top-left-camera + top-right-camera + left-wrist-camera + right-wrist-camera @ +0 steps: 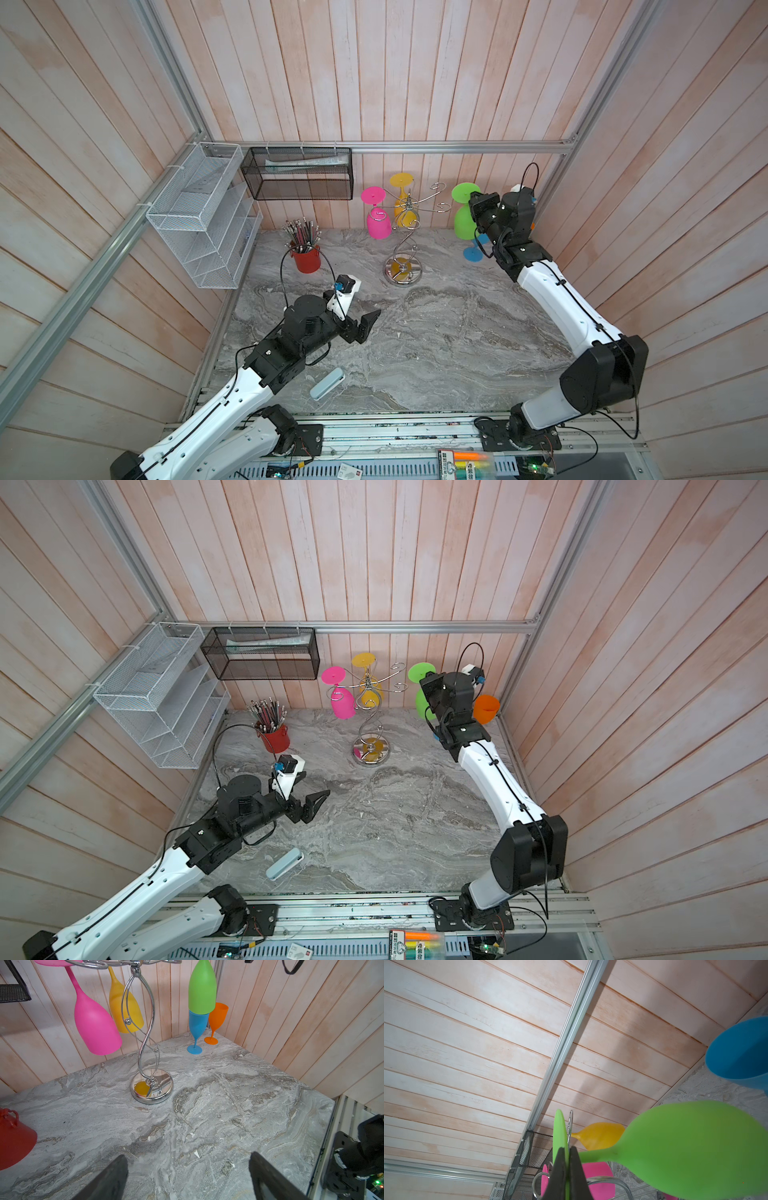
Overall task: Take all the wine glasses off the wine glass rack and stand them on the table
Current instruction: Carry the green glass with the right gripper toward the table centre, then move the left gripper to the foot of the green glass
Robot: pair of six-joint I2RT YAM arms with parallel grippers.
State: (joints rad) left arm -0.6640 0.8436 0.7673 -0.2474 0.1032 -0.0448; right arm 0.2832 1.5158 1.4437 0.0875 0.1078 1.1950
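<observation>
The right jaws are shut tight on the foot of the green wine glass, which hangs upside down just beside a hook of the wine glass rack. The left jaws are wide open and empty. Next, I think, it should be carried clear, gently.

I am seeing the green glass hanging upside down in the air, just right of the rack, off its hooks. My right gripper is pinching its round foot. The shiny rack is standing upright, holding a pink glass and a yellow glass.
</observation>
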